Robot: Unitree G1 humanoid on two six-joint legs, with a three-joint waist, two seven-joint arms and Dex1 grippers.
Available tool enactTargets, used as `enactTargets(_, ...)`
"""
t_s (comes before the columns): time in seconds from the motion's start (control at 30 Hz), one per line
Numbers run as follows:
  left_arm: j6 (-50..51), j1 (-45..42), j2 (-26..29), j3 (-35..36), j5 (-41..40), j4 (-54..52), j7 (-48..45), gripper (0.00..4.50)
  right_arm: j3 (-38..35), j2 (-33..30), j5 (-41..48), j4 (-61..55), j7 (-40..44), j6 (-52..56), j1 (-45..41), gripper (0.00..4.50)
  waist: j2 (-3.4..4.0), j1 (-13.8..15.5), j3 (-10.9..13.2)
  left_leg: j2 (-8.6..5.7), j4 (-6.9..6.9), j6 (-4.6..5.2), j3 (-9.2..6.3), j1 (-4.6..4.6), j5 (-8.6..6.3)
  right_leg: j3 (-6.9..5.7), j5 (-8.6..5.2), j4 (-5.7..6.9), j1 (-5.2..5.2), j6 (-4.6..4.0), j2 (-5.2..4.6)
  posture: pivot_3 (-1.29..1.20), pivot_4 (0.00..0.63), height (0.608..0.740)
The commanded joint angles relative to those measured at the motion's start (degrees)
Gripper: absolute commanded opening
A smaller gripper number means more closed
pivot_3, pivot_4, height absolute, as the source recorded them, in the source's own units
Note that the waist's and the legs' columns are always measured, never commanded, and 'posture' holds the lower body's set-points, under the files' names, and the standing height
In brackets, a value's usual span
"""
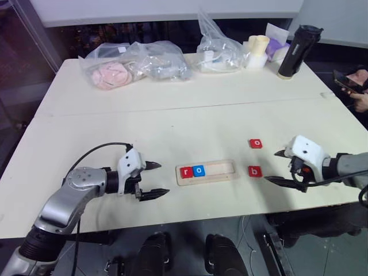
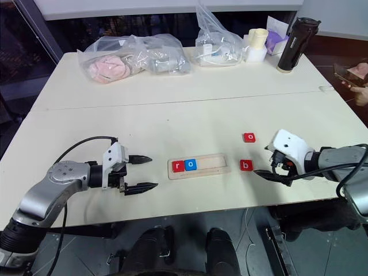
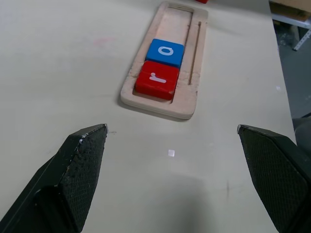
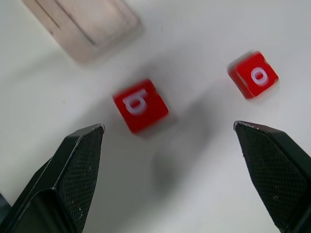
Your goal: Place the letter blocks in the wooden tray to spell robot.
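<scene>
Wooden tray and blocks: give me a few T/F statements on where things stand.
1. The wooden tray holds a red r block and a blue o block. True.
2. The red b block sits in the tray. False: it lies on the table, beside the tray's right end.
3. The right claw is shut on the red o block. False: it is open and empty.
4. The left claw is open. True.

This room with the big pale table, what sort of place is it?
Probably a lab or workroom, not a home: a plain cream table holds clear plastic bags of oddments, a black drinks flask and a light wooden letter tray.
</scene>
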Motion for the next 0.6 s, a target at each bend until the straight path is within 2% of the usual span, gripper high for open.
enactTargets(0.03, 0.4, 0.1, 0.6, 0.7, -0.9, -2.1, -0.2, 4.5, 0.7, -0.5, -1.0, 4.8, 4.1, -5.3, -2.3, 4.41, 0.0, 0.2, 0.0, 0.0, 0.0, 0.0, 0.01, 0.02, 0.0, 0.0, 0.0, 0.02, 0.0, 0.0, 0.0, 0.0, 0.15, 0.725)
enactTargets(0.33, 2.5, 0.6, 0.6, 1.2, -1.3, -4.2, 0.7, 4.5, 7.9, 3.0, -3.7, 18.0, 11.5, -12.1, -12.1, 4.41, 0.01, 0.8, 0.0, 0.12, 0.33, -0.02, 0.0, 0.08, -0.01, 0.0, 0.05, 0.09, 0.14, -0.08, 0.09, 0.0, 0.15, 0.725)
enactTargets(0.6, 4.3, 2.3, 1.2, 2.2, -2.4, -6.9, 2.3, 4.5, 10.5, 5.4, -5.6, 21.4, 13.8, -13.5, -14.0, 4.41, 0.03, 0.9, 0.0, 0.14, 0.4, -0.01, 0.0, 0.07, -0.02, 0.0, 0.08, 0.09, 0.18, -0.12, 0.09, 0.0, 0.15, 0.725)
